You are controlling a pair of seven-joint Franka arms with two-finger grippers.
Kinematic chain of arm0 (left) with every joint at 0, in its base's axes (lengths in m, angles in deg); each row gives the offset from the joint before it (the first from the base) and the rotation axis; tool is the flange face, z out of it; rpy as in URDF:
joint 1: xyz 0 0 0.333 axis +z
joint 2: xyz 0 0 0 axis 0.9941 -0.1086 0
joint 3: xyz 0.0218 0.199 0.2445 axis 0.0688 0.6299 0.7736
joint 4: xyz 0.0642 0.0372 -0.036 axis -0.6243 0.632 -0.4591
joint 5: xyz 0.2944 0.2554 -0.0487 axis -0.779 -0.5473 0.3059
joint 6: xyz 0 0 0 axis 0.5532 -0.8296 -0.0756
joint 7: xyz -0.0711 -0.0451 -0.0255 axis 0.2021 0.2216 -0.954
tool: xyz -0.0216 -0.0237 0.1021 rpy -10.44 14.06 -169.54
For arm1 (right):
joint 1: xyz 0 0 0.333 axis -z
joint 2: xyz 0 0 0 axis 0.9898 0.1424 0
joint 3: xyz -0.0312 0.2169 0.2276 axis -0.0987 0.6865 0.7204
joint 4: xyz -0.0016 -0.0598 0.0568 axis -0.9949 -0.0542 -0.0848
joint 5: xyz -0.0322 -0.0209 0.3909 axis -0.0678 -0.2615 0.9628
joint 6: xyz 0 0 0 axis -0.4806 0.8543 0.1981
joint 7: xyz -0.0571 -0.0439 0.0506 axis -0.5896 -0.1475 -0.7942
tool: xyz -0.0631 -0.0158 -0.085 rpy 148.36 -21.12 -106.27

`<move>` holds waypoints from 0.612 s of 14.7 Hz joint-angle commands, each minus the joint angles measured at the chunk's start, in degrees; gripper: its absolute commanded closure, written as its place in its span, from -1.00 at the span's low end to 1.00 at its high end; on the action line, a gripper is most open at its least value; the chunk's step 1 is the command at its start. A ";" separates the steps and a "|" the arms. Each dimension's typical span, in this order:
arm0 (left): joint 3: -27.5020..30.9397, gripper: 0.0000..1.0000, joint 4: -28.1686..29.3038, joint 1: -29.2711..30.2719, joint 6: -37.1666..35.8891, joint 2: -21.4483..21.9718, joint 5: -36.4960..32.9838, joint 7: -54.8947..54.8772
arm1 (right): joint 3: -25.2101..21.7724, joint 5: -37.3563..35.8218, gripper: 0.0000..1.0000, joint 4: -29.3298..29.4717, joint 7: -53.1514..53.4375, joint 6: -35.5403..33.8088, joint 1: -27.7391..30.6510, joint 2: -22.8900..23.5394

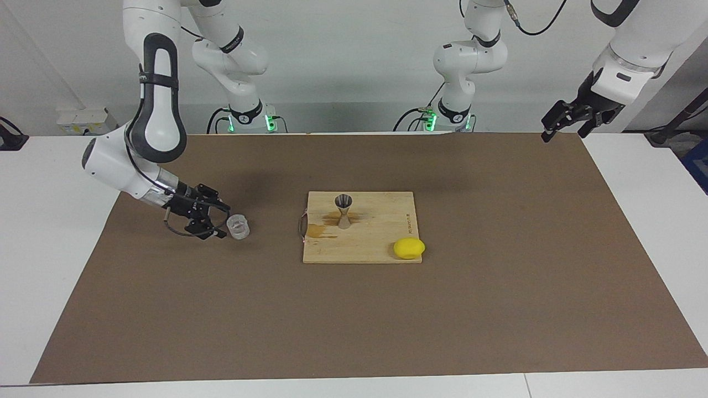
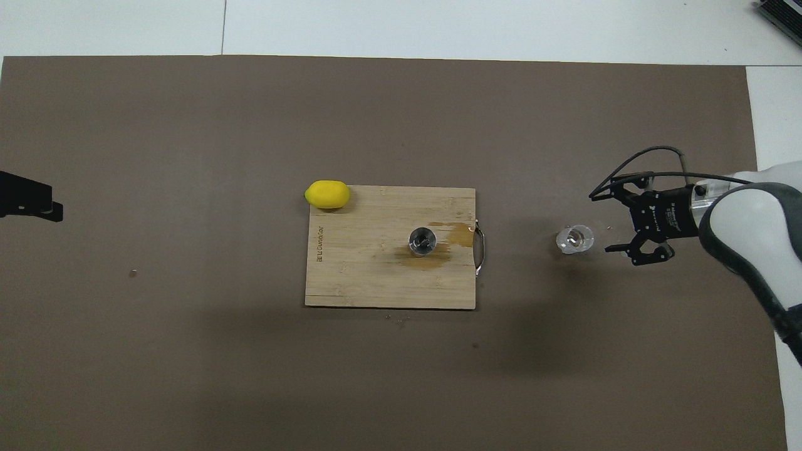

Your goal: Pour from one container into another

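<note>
Cutting board [image 2: 376, 275] edge bears dark printed wording, unreadable.

Our right arm bends low, forearm slanting down toward the counter [image 1: 498, 309], and our right gripper [image 1: 217, 221] sits just above it with fingers [image 2: 600, 195] spread wide, holding nothing. Our left arm waits raised at its own end, left gripper [image 1: 560, 124] hanging open in the air.

Left pincer [image 2: 28, 203] cut off by the overhead view's edge, only a dark tip showing. Right arm [image 2: 755, 228] cropped at that view's edge too. Clear cup [image 1: 238, 227] markings too faint to read. Jigger [image 1: 343, 211] contents impossible to tell.
</note>
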State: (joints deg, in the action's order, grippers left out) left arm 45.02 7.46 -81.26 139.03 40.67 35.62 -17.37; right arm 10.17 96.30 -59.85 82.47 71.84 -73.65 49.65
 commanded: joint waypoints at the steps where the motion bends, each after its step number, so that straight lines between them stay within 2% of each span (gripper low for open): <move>1: 0.36 -1.00 2.46 -0.31 1.44 1.99 0.58 0.64 | 0.19 -9.78 -0.96 0.16 -0.84 0.58 -5.41 -2.13; 6: 0.36 -1.00 2.54 -0.31 1.44 1.99 0.58 0.64 | 0.19 -23.94 -0.98 4.63 -2.59 -1.96 -12.90 -3.72; 9: 0.36 -1.00 2.46 -0.31 1.44 1.99 0.66 0.64 | 0.19 -27.04 -0.98 11.13 -10.12 -9.95 -13.17 -3.10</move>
State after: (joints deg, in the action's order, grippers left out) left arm 45.02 7.46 -81.26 139.03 40.67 35.62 -17.37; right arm 10.50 71.05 -53.24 78.54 67.12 -87.44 46.20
